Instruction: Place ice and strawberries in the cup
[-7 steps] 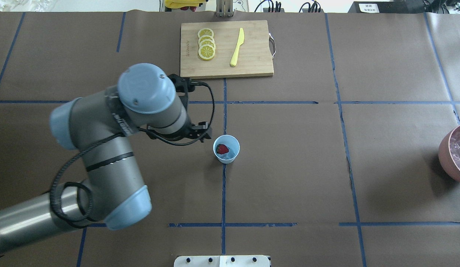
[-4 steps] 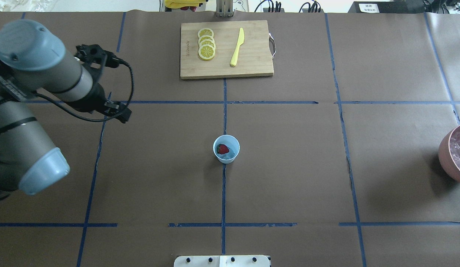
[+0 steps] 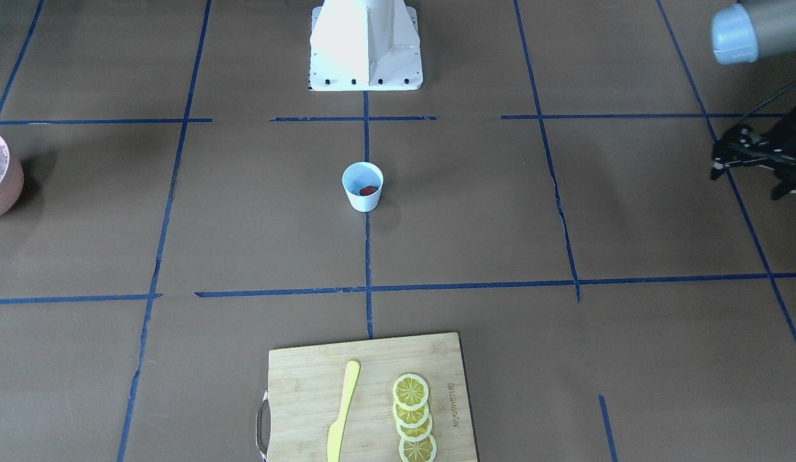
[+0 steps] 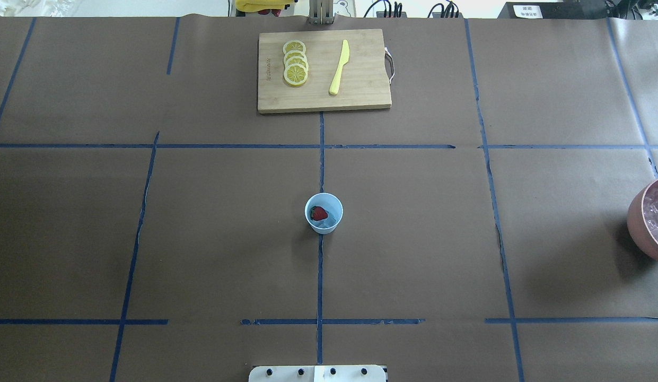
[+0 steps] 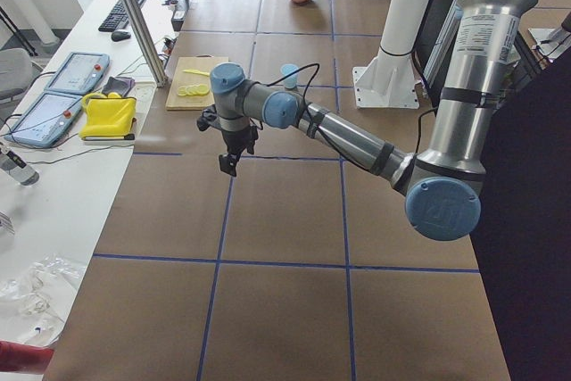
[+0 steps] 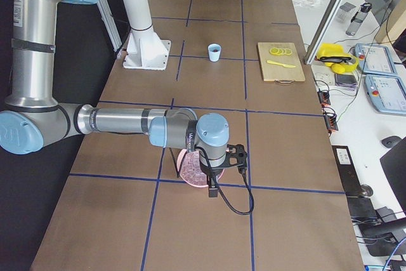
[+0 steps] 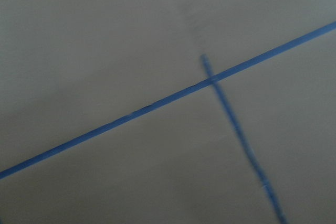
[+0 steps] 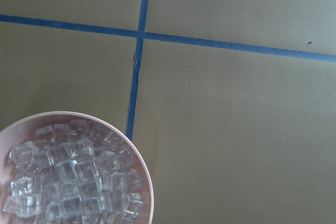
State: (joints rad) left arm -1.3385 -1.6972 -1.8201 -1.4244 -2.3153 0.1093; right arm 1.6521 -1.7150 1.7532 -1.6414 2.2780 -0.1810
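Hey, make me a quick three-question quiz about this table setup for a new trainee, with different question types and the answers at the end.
1. How many lemon slices lie on the cutting board?
2. True or false: the strawberry is inside the cup.
3. The heap of ice cubes sits:
A. on the cutting board
B. in the pink bowl
C. on top of the lemon slices

Key: 1 four; 2 true; 3 B.
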